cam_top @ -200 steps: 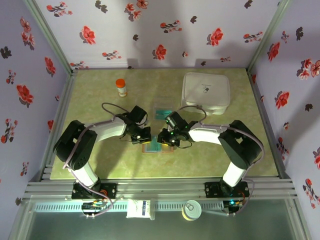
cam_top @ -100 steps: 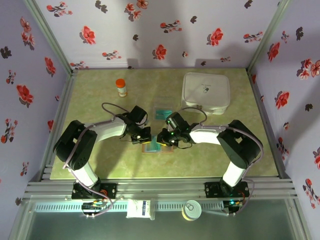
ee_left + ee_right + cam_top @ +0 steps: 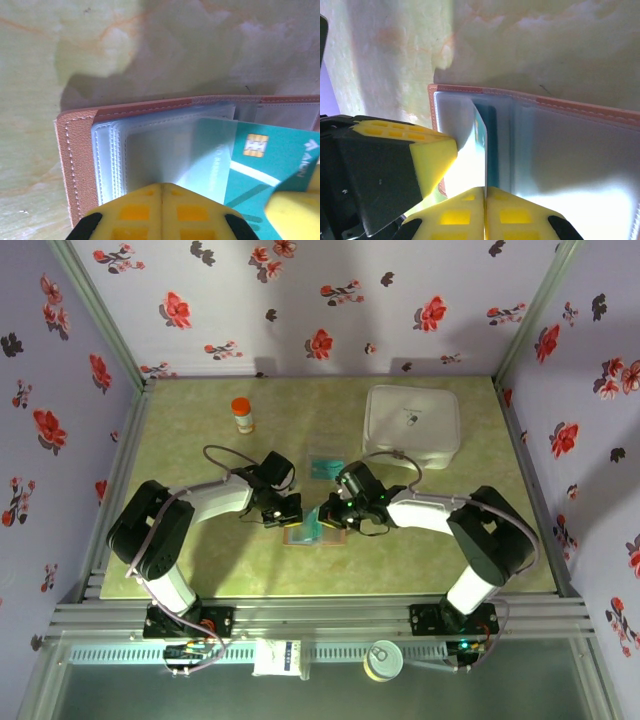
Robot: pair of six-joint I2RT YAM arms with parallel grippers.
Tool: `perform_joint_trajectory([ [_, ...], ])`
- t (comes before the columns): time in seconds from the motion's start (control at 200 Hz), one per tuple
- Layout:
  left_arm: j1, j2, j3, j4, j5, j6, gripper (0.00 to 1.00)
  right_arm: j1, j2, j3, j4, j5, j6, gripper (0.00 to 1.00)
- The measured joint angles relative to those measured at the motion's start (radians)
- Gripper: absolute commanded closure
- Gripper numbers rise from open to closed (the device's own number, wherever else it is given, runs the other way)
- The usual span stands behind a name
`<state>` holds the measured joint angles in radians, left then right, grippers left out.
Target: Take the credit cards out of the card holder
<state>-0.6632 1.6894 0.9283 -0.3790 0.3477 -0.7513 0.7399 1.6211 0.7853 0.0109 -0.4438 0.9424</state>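
The card holder (image 3: 300, 537) is lying open on the worktop (image 3: 200, 560) toward its near edge, between the two tools, its long axis running left to right. The left tool (image 3: 285, 512) is sitting over the holder's left half. In the left wrist view this left tool (image 3: 162, 192) is fully closed, fingertips meeting, and is pressing down on the clear sleeves of the card holder (image 3: 80, 150) rather than visibly gripping anything.

A teal card (image 3: 270, 165) is sticking partway out of a sleeve, its long axis running across the holder's. So the right tool (image 3: 328, 518) is the nearer one. In its own view the right tool (image 3: 485, 192) is pinching the teal card (image 3: 482, 145) edge-on between closed fingers. The draw is therefore looking like an upward pull, away from the pinning left tool.

Farther back a white lidded container (image 3: 412, 422) is standing at the right.
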Motion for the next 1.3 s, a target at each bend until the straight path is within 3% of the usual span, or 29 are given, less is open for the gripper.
perform_joint_trajectory([
  [0.3,0.0,-0.006,0.0,-0.001,0.0,-0.001,1.0,-0.008,-0.066,0.101,-0.277,0.082,-0.15,0.96],
  [0.45,0.004,-0.046,0.0,-0.005,-0.009,-0.002,0.94,-0.011,-0.066,0.231,-0.441,0.136,-0.309,0.99],
  [0.74,0.047,-0.187,-0.028,0.001,-0.034,-0.008,0.92,-0.013,-0.05,0.496,-0.681,0.265,-0.809,1.0],
  [1.03,0.076,-0.223,-0.116,0.004,-0.042,-0.028,0.92,-0.027,0.126,0.768,-0.856,0.401,-1.427,1.0],
  [1.3,0.08,-0.236,-0.165,0.02,-0.041,-0.036,0.93,-0.083,0.371,1.067,-1.044,0.374,-1.696,1.0],
])
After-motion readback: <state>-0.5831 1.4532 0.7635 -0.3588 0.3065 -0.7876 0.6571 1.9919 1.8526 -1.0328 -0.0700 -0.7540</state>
